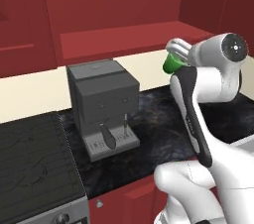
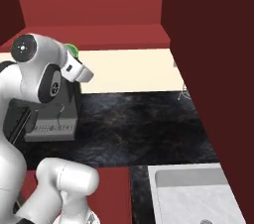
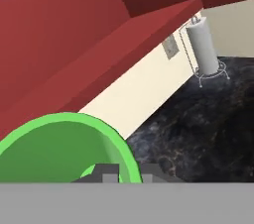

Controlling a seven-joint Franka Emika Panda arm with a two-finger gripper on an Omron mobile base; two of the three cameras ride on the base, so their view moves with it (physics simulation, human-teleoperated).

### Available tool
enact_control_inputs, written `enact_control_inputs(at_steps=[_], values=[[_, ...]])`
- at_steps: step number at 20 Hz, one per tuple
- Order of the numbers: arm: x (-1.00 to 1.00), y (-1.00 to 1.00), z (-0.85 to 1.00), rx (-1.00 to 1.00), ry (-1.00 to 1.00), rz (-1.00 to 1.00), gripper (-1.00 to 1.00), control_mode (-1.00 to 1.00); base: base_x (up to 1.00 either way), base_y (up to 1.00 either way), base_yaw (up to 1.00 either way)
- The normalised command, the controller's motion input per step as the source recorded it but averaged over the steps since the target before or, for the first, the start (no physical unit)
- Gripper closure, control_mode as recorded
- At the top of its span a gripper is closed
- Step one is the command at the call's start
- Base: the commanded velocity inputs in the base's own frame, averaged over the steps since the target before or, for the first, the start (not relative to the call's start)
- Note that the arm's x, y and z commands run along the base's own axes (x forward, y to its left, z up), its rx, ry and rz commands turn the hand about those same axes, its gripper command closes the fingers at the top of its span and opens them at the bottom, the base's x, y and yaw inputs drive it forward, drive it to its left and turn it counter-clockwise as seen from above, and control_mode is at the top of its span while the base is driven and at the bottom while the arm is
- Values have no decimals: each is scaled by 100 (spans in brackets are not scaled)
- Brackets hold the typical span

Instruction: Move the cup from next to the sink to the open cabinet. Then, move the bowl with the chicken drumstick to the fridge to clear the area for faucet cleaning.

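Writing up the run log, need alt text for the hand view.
A green cup sits at the gripper, seen from above its rim, below a red open cabinet. A paper towel holder stands on the dark counter.

We find no readable text, brand, number or sign anywhere. The coffee machine (image 1: 103,106) shows only blank grey faces with small unmarked knobs. The plate on the wall (image 3: 170,46) beside the paper towel roll (image 3: 203,46) is plain, and the red cabinets (image 1: 119,15) carry no labels.
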Motion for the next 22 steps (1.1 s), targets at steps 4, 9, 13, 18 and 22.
enact_control_inputs(at_steps=[4, 9, 13, 18, 22], values=[[-1, -13, 100, 24, 0, -11, 100, -100, 0, 0, 0], [-2, -41, 39, 30, -2, 7, 100, -100, 0, 0, 0], [-1, 0, 15, 0, -22, 0, 100, -100, 0, 0, 0], [17, 6, 1, -3, -7, 0, 100, -100, 0, 0, 0], [36, 13, -4, -5, 1, 0, 100, -100, 0, 0, 0]])
